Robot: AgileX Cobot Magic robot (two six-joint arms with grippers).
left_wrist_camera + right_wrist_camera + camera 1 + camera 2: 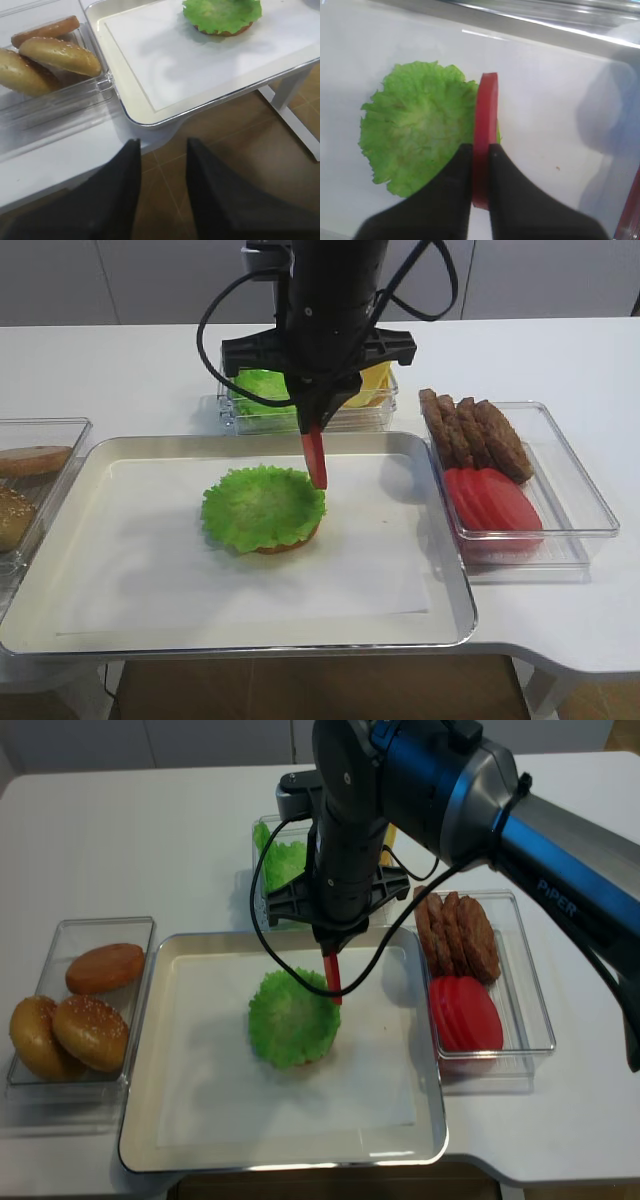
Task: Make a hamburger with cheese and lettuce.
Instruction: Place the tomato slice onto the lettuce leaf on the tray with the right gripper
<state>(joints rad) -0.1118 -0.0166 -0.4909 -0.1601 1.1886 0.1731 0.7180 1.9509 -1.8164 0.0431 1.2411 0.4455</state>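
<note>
The hamburger [263,508] is a tan bun base under the flat ruffled lettuce leaf [292,1018], lying mid-tray; it also shows in the right wrist view [420,145] and the left wrist view [222,15]. My right gripper [311,426] is shut on a red tomato slice [485,115], held edge-on just above the leaf's right edge. The cheese [372,380] is a yellow stack in the back container, mostly hidden by the arm. My left gripper [162,145] is open and empty, out past the table's front left edge, over the floor.
The metal tray [440,570] is lined with white paper. A clear box of buns [80,1010] stands left of it. A clear box with patties [475,430] and tomato slices [495,502] stands on the right. Bunched green leaves [260,390] share the back container.
</note>
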